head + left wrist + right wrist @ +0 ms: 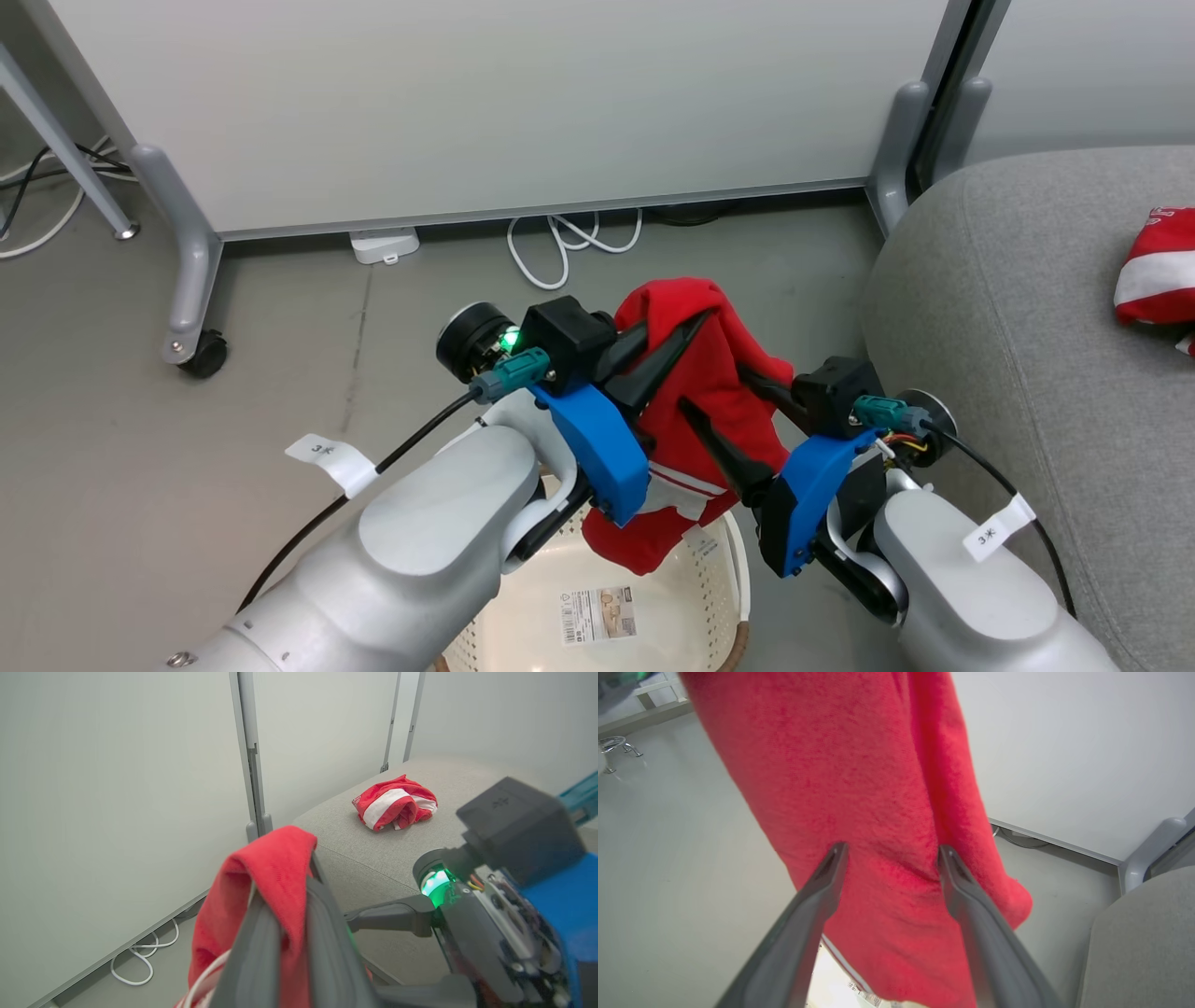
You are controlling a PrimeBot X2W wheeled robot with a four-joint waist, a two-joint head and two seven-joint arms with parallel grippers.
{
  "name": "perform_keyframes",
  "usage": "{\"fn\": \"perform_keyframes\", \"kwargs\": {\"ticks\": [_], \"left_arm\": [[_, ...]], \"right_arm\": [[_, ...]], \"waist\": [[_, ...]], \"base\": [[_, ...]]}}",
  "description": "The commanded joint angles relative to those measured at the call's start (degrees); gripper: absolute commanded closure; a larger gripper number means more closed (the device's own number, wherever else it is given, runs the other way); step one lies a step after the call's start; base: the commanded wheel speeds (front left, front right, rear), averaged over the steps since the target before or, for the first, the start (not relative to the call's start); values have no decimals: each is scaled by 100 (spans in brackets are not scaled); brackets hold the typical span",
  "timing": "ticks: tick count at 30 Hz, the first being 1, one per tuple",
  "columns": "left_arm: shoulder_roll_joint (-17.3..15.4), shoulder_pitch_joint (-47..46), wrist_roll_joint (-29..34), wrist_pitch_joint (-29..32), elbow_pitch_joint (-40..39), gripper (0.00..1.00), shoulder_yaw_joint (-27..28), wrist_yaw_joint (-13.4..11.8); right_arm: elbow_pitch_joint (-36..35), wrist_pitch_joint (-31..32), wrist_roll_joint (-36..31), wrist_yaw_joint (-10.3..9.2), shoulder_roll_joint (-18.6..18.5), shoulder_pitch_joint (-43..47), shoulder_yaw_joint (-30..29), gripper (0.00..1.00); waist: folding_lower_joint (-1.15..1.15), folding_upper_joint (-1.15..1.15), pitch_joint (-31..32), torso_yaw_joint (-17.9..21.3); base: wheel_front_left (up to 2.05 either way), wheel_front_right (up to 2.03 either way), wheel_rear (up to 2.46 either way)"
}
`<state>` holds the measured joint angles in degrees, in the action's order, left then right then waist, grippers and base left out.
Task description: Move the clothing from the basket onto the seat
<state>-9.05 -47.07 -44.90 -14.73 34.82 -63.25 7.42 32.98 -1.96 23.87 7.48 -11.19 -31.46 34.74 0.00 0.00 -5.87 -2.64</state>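
A: Halfway there?

B: Seemingly. One garment (395, 802) lies on the seat (1008, 308). The second garment (695, 313) hangs over the basket (509, 616), clenched in the left hand (677, 341). The right hand (893, 848) is spread wide, fingers (822, 877) at the cloth. It has yet to be carried across.

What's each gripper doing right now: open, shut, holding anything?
Left gripper: shut on the soft red fabric garment.
Right gripper: open, fingers astride that garment.
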Motion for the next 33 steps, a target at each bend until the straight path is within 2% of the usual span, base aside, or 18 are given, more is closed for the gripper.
{"fn": "perform_keyframes", "kwargs": {"ticks": [1,13,23,30,31,32,33], "left_arm": [[-41,-113,-45,-22,-53,100,-49,8],[-223,-316,-371,10,-366,100,-544,8],[-217,-484,-605,-12,-367,100,-718,8],[-169,-519,-673,-37,-321,100,-750,8],[-166,-522,-687,-40,-319,100,-755,8],[-163,-529,-693,-42,-317,100,-763,8],[-162,-536,-700,-45,-314,100,-773,8]], "right_arm": [[75,-70,98,3,-62,-126,81,0],[425,-266,527,3,-184,-438,848,0],[653,-445,1029,3,53,-714,1474,0],[1170,-832,1157,3,341,-927,1403,0],[1246,-859,1174,3,377,-949,1391,38],[1320,-884,1176,3,411,-971,1393,64],[1378,-922,1179,3,442,-993,1398,100]], "waist": [[0,0,12,-12],[0,0,37,-30],[0,0,9,14],[0,0,13,40],[0,0,14,40],[0,0,17,39],[0,0,20,39]], "base": [[0,0,0],[0,0,0],[0,0,0],[0,0,0],[0,0,0],[0,0,0],[0,0,0]]}}
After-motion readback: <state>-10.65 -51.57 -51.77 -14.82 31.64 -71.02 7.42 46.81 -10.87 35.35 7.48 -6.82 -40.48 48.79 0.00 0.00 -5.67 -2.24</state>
